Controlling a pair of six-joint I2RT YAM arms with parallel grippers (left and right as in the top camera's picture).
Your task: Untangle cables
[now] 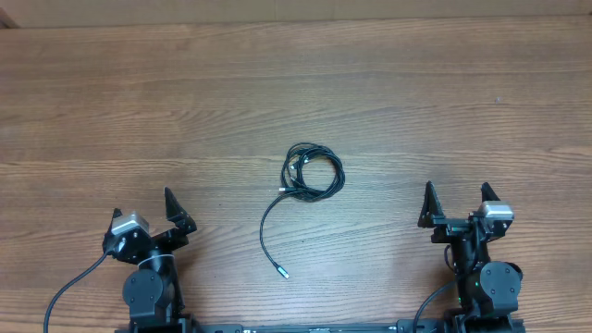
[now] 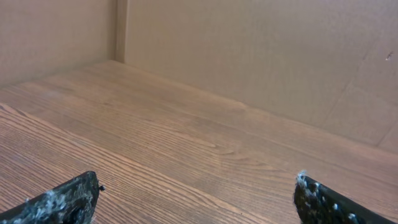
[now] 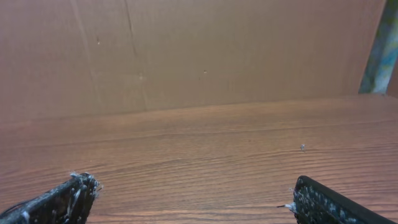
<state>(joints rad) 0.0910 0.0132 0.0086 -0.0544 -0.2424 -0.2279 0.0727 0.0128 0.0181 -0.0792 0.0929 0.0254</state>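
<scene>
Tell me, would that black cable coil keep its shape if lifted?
Probably floppy: the cables lie in loose thin loops, with one tail curving freely. Likely light, being so thin. Pushed, they would probably slide and deform, not roll.

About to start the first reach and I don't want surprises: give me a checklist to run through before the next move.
1. Left gripper: jaws wide apart, empty: ok.
2. Right gripper: jaws wide apart, empty: ok.
3. Cables show in the overhead view, between the two grippers, touched by neither: ok.
4. Loose plug end trails clear of the coiled part: ok.
5. Cables visible in either wrist view: not ok, none shows.
6. Where the cords cross inside the coiled part: cannot tell, too small.
</scene>
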